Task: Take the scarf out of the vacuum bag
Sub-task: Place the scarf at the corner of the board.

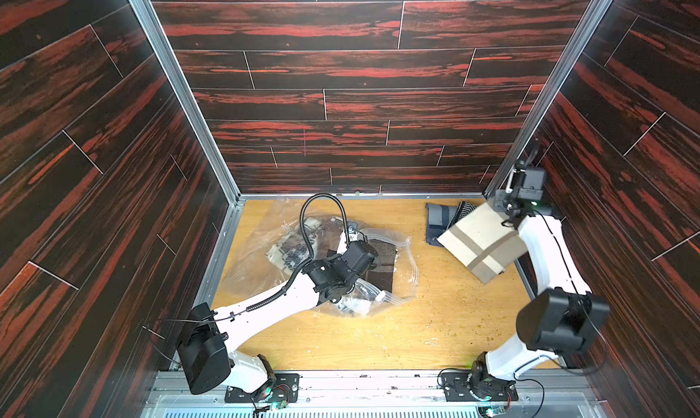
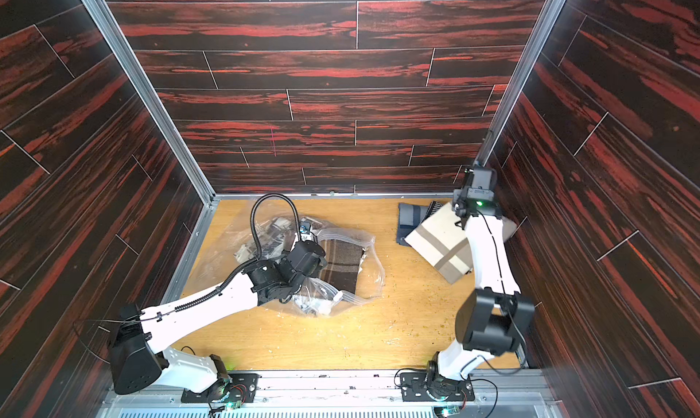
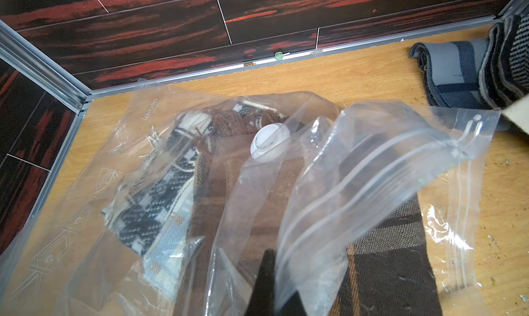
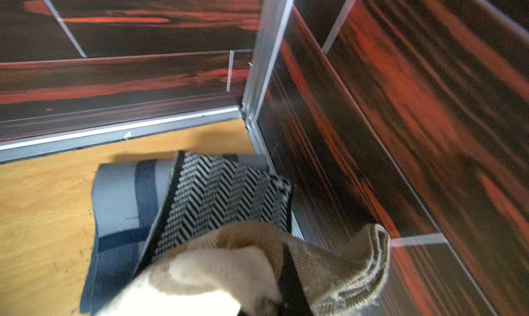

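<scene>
- Nearest, short of the vacuum bag (image 3: 386, 162): bare wooden bench (image 1: 378, 340), speckled with small crumbs (image 1: 469, 315) toward the right.
- Over the vacuum bag's near edge in both top views: left arm (image 1: 272, 306), reaching in from the near left corner.
- Left jaws: in the left wrist view a single dark wedge, pressed together on a raised fold of the vacuum bag's clear plastic, with the zip-seal edge (image 3: 372, 157) lifted off the bench and slanting away to the right.
- Inside the vacuum bag, flat under the raised plastic: brown plaid scarf (image 3: 395, 243), folded.
- Just beyond the jaws, on the vacuum bag's face: round white valve (image 3: 267, 144).
- Left of the valve, under more crinkled clear plastic: black-and-white patterned scarf (image 3: 151, 214), bunched up; unclear whether in the same bag or a second one.
- Right of the vacuum bag and well apart from it: beige scarf (image 1: 481, 241) with taupe stripes, fully outside the plastic, held up at a tilt; contact between its lower corner and the bench not discernible.
- Right jaws: clamped on the beige scarf's upper corner, with cloth draped over a dark finger (image 4: 286, 271) in the right wrist view; right arm (image 1: 549, 253) close along the right wall.
- Farther still, right of the vacuum bag, by the far right corner: grey-blue scarf (image 4: 123, 202) and herringbone scarf (image 4: 223, 197), lying on the bench, herringbone overlapping grey-blue, both partly hidden by the beige scarf.
- Farthest, behind the vacuum bag: dark, red-streaked plank wall (image 1: 360, 94).
</scene>
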Controlling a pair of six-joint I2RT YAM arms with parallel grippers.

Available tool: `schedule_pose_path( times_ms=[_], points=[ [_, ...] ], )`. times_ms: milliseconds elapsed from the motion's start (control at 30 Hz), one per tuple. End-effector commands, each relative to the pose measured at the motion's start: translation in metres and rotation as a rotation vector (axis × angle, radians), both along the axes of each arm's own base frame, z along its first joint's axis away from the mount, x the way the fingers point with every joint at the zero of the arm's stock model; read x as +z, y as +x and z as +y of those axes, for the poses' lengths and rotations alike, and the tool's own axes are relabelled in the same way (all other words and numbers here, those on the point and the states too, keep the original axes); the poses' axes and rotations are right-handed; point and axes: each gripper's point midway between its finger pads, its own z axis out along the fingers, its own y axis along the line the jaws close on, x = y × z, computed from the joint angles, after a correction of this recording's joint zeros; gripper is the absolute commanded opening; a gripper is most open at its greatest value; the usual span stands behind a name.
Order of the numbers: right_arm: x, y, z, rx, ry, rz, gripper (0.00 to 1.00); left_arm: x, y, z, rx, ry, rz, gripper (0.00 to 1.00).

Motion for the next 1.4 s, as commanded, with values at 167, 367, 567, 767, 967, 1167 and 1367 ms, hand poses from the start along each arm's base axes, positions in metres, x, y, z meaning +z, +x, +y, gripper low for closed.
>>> schedule_pose_path(
  times_ms=[167,367,567,767,967,1167,1367],
  points=[
    [-0.008,0.057,0.023,0.097,-0.031,-0.057,0.00,0.019,0.011,0.001,0.028,0.000,-0.048,0.00],
    [-0.020,0.081,0.013,0.004,-0.004,-0.078,0.81,0.027,0.014,-0.003,0.012,0.010,-0.055,0.00],
    [0.003,0.074,0.033,-0.013,0.186,-0.169,0.98,0.024,0.010,-0.008,-0.028,0.004,-0.032,0.00],
    [0.023,0.057,0.081,0.049,0.281,-0.176,0.98,0.013,0.009,-0.020,-0.104,0.037,0.010,0.00],
    [0.022,0.018,0.112,0.113,0.378,-0.157,0.98,0.007,0.010,-0.026,-0.121,0.049,0.039,0.00],
    [0.001,-0.027,0.131,0.156,0.506,-0.127,0.98,0.006,0.006,-0.032,-0.123,-0.009,0.048,0.00],
    [0.002,-0.069,0.184,0.341,0.719,-0.119,0.98,0.012,0.003,-0.036,-0.143,-0.017,0.058,0.00]
  ],
)
